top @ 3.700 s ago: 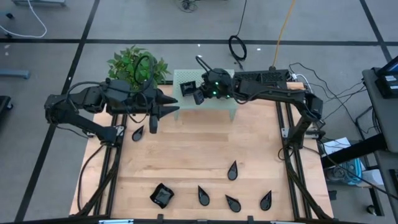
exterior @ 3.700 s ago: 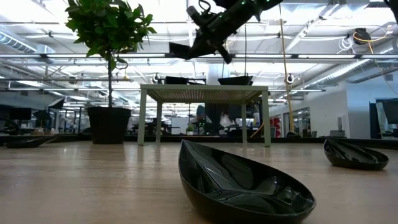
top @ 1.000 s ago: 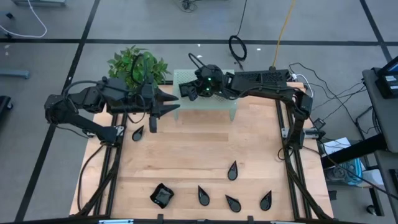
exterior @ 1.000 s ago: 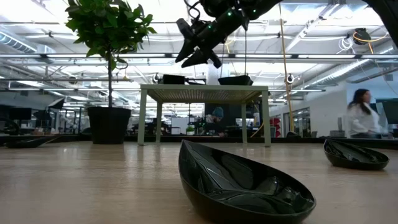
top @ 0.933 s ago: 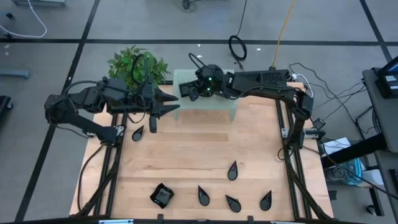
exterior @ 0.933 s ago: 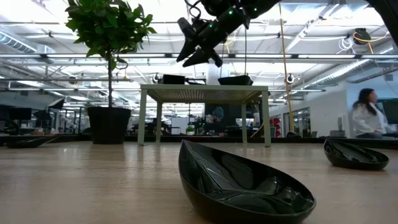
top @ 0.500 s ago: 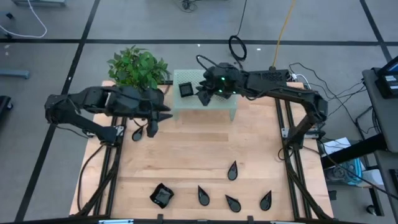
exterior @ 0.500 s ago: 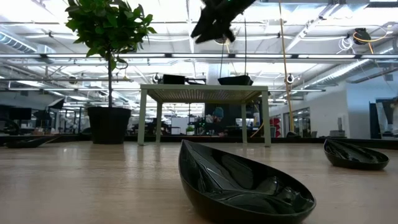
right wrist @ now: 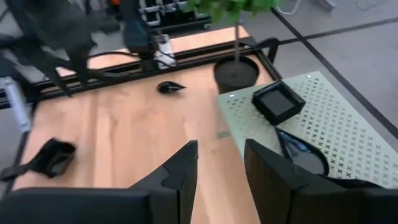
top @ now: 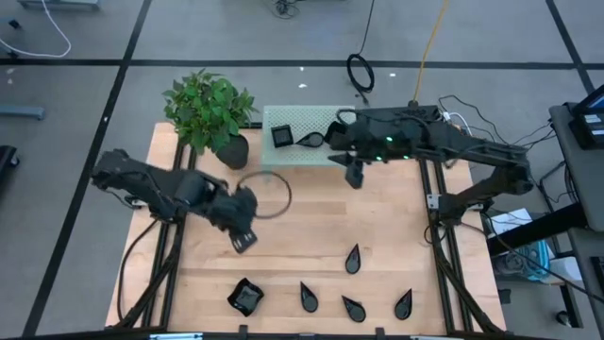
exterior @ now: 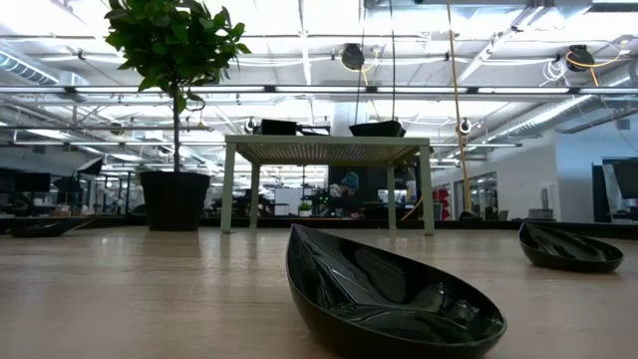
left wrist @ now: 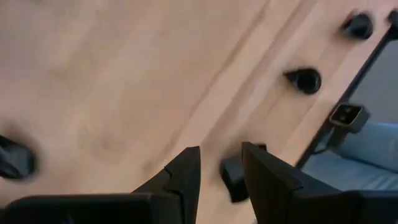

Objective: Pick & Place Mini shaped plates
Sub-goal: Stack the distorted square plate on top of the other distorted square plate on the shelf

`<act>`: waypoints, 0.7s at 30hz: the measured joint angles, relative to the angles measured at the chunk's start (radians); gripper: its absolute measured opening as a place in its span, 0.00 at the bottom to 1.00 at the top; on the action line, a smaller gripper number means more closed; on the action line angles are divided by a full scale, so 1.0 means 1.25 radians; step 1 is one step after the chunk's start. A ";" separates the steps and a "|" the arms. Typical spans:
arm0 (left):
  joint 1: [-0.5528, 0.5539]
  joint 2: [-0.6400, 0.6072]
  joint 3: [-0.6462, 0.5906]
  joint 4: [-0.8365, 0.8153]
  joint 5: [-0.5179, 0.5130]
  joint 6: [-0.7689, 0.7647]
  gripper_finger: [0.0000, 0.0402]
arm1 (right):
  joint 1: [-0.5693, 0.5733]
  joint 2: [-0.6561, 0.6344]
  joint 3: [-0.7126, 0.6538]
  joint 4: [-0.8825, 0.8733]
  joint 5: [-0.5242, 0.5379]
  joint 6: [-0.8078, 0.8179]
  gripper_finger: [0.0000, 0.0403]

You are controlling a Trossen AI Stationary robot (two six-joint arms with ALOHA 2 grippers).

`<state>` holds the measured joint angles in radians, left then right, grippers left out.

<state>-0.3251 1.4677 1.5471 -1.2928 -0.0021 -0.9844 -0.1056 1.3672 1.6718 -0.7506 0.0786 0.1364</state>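
Two pincers parted, empty: left pincer [top: 243, 238] above a wavy plate [top: 246, 297]; right pincer [top: 354, 178] beside racked teardrop plate [top: 310, 141].

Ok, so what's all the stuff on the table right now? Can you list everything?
Teardrop plates: six, shiny black; four on the side of the table far from the plant, one on the stand, one near the pot (seen in the right wrist view).
Square plate: one, black, on the stand beside a teardrop.
Wavy-edged plate: one, black, near the four teardrops.
Stand: one, pale green with holes, beside the plant.
Plant: one, green, in a dark pot, at a table corner.
Table: one, light wood.
Left gripper: black, open, over bare wood.
Right gripper: black, open, at the stand's edge.
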 joint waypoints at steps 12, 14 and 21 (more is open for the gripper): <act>-0.162 0.206 0.000 -0.047 0.156 -0.226 0.30 | 0.073 -0.054 0.000 -0.105 0.001 -0.003 0.29; -0.184 0.241 0.000 -0.046 0.178 -0.240 0.30 | 0.076 -0.052 -0.001 -0.124 0.002 -0.012 0.29; -0.245 0.355 0.000 -0.030 0.212 -0.221 0.30 | 0.077 -0.054 -0.049 -0.110 0.003 -0.023 0.29</act>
<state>-0.6310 1.9112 1.5471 -1.3301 0.2630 -1.2606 -0.0093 1.2999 1.6102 -0.8883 0.0818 0.1074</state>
